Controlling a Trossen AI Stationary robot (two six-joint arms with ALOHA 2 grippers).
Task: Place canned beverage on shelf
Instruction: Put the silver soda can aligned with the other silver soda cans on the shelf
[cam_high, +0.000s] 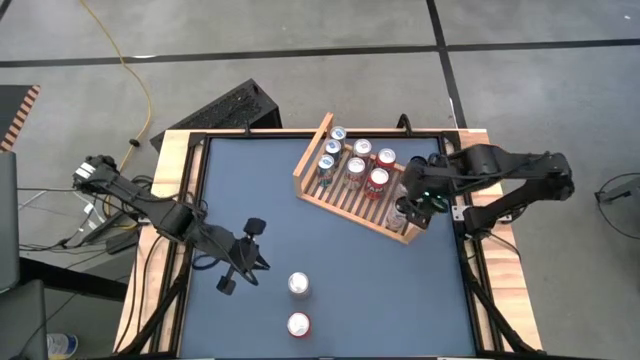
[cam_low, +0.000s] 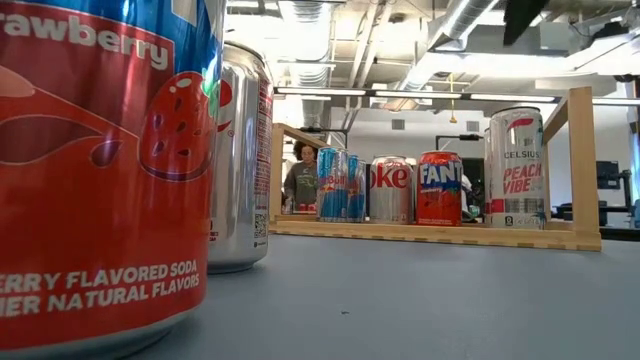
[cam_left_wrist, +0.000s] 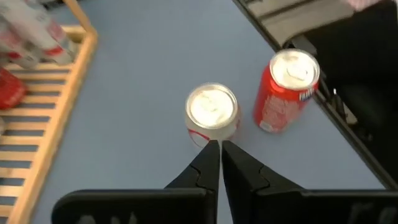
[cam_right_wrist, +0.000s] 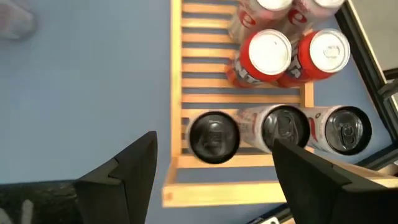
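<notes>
High view: the shelf (cam_high: 350, 195) is seen tilted in the upper right of the blue table (cam_high: 250, 200), loaded with upright cans (cam_high: 360, 160). The right gripper (cam_high: 422, 205) is held over the shelf's right end, jaws spread wide, gripping nothing. Two loose cans (cam_high: 299, 285) stand at lower centre; the left gripper (cam_high: 240, 262), jaws shut and empty, is just left of them.

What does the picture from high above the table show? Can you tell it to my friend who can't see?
Two dark robot arms reach over a blue table. The right gripper, open, hovers over a wooden shelf holding several cans, while the left gripper, shut, sits near two loose cans standing on the table.
</notes>
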